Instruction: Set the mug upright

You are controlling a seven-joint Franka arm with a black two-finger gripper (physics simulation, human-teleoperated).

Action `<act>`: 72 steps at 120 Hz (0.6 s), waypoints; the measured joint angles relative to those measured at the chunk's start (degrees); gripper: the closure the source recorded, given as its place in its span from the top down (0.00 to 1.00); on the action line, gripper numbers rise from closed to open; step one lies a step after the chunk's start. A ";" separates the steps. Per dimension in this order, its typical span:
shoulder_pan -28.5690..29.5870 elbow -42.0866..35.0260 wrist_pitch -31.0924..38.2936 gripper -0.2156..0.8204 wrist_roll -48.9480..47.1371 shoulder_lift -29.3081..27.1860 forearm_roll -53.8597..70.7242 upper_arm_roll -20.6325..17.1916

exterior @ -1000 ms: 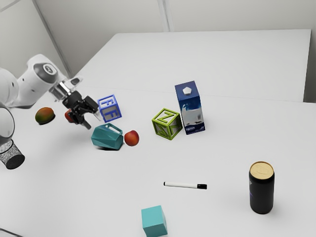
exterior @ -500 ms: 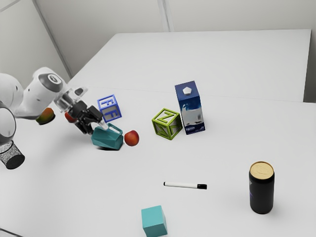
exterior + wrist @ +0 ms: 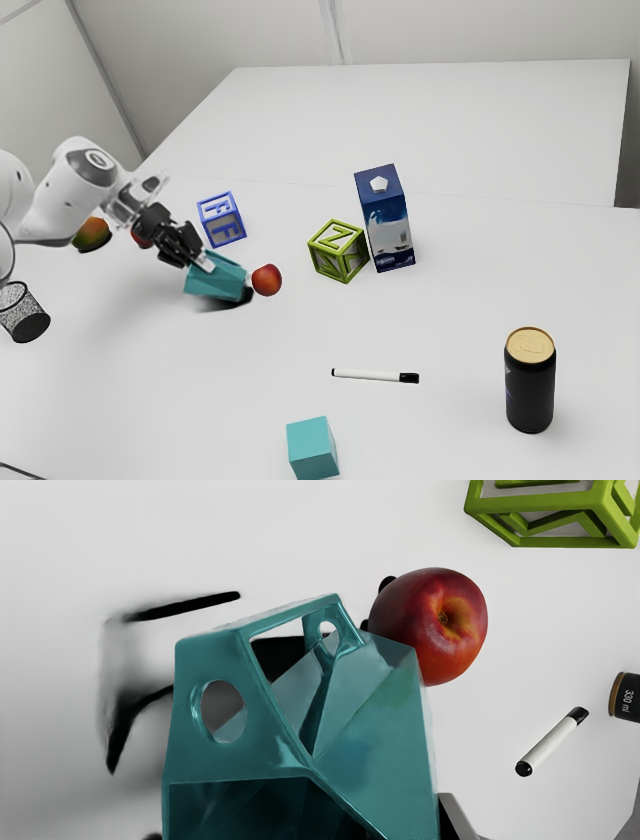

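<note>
Exterior view: a black two-finger gripper (image 3: 198, 258) reaches in from the view's left and meets a teal mug (image 3: 216, 280) low over a white table (image 3: 450, 310). The mug leans well over, not upright. A red fruit (image 3: 266, 280) sits just beside it; a blue letter block (image 3: 222, 220) stands near. Farther toward the exterior view's right are a green letter block (image 3: 339, 251) and a blue carton (image 3: 385, 218).

Wrist view: the mug looms large, its angular handle (image 3: 210, 655) pointing away from the gripper and toward the fruit's side. One finger (image 3: 459, 816) lies against the mug's side; the opposite finger is hard to make out. The mug's slant and detached shadow (image 3: 185, 607) suggest the gripper is pinching it.

The step in hand appears to be righting the mug. Next calls for turning it until its base faces down, keeping the fruit unbumped, then setting it down gently and letting go.
</note>
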 joint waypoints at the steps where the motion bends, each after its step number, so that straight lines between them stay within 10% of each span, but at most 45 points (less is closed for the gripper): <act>1: 0.01 -0.01 0.01 0.13 0.03 -0.10 -0.01 0.00; 72: -6.39 -7.32 8.60 0.04 -2.50 -14.15 11.81 0.16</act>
